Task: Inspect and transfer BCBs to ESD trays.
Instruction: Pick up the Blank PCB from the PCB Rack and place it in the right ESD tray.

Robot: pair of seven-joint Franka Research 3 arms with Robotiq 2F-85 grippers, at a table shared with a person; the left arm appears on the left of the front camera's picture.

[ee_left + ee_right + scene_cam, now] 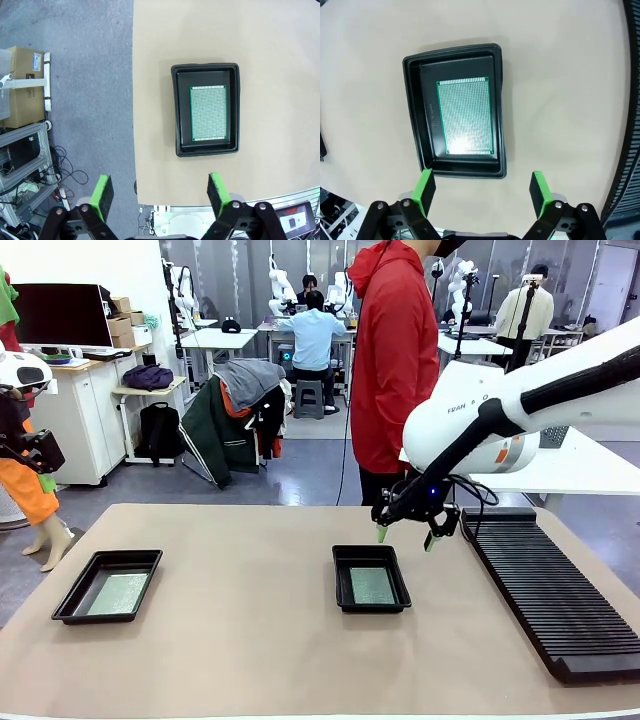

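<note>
From the front, both shallow glossy black plastic trays already carry a board. The one on my left side of the tan surface, the left tray, holds a thin green speckled circuit board lying flat. The middle tray holds a second green board. My right claw hangs well above the table, off that tray's near rim, spread wide, carrying nothing. The long black ribbed rack beside it looks bare of boards, so I judge the transfer is done or nearly so; what inspecting remains I cannot tell.

Along my left wrist, my left claw is spread fully, nothing between its green pads, high over the left tray with its board flat on the floor.

Along my right wrist, my right claw is released, touching nothing, with the middle tray below and its board lying flat inside.
</note>
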